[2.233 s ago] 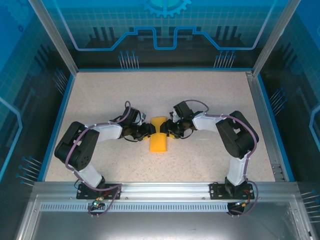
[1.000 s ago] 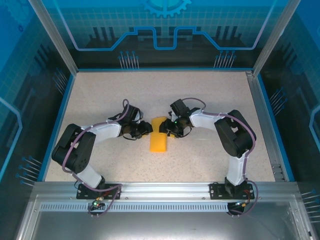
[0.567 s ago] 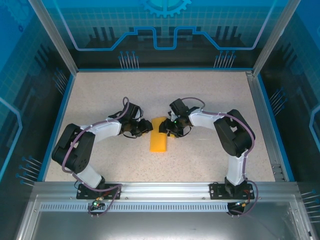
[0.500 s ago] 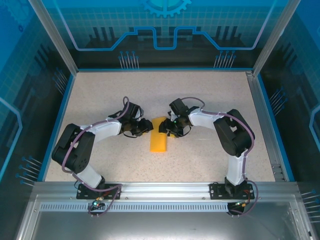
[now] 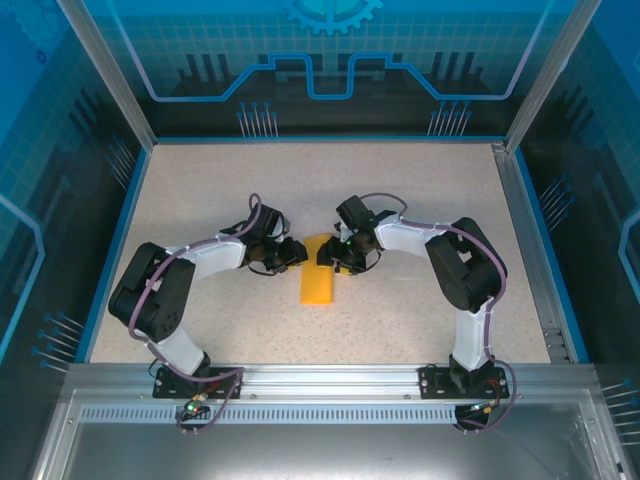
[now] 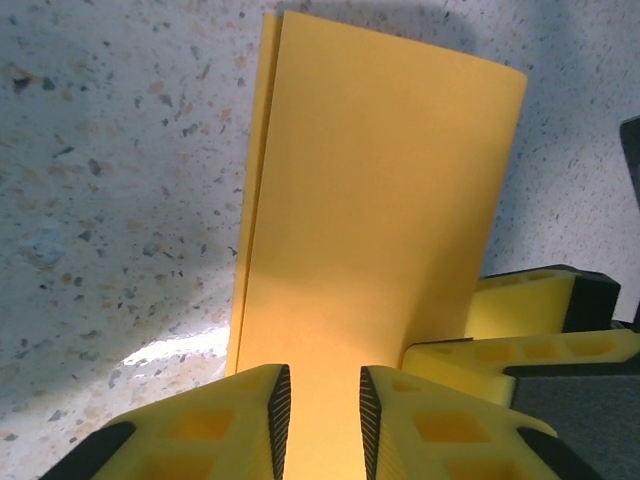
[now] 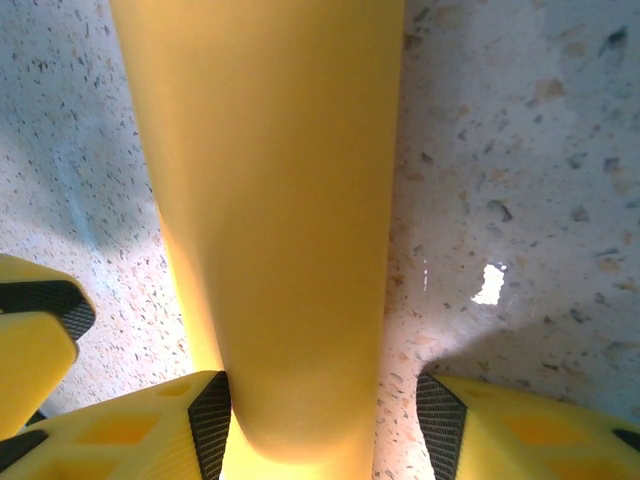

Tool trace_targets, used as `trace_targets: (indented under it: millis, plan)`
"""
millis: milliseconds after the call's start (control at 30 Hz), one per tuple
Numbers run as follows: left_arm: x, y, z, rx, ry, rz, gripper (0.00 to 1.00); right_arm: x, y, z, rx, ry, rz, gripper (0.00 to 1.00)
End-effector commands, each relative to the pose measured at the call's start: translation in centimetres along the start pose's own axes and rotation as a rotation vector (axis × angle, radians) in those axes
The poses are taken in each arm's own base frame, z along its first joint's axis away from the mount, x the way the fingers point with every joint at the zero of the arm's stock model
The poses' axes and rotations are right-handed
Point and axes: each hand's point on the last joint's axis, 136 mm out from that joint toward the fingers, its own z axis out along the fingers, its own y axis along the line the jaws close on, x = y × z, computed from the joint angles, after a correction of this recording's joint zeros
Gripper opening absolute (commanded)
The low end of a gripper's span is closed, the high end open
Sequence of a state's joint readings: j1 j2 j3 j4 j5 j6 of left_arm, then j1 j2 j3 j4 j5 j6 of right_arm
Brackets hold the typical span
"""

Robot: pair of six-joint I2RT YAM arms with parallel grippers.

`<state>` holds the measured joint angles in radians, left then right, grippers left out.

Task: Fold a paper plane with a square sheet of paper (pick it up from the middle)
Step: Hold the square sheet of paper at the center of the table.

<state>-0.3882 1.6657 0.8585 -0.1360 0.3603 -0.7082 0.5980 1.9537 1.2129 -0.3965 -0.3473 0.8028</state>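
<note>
The square sheet of paper (image 5: 318, 284) is folded into a long orange-yellow strip on the speckled table between my two arms. In the left wrist view the paper (image 6: 370, 200) lies flat with a doubled left edge. My left gripper (image 6: 325, 385) hangs over its far end, jaws narrowly parted with paper showing in the gap. My right gripper (image 7: 325, 400) straddles the rounded paper (image 7: 270, 200), open wide. Its left pad touches the paper and its right pad stands over bare table. From above, the left gripper (image 5: 293, 254) and the right gripper (image 5: 337, 254) meet at the strip's far end.
The tabletop (image 5: 420, 200) is ringed by a blue rim and transparent walls on aluminium posts (image 5: 110, 75). A metal rail (image 5: 320, 380) carries both arm bases at the near edge. In the left wrist view the right gripper's yellow fingers (image 6: 520, 310) crowd the paper's right side.
The left gripper has edged slightly toward the far end of the paper. The left jaws have narrowed a little. The paper's near part has stayed put.
</note>
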Motion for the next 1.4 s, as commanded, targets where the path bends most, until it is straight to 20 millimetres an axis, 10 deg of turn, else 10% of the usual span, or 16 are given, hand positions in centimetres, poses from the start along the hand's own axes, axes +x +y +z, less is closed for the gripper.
trace_targets:
  millis: [0, 1367]
  plan:
    - [-0.2, -1.0, 0.3, 0.03, 0.022, -0.01, 0.27, 1.2, -3.0, 1.7, 0.125, 0.043, 0.014, 0.57]
    - [-0.3, -1.1, 1.6, 0.069, 0.036, -0.074, 0.23, 1.8, -4.8, 2.6, 0.219, 0.076, 0.031, 0.56]
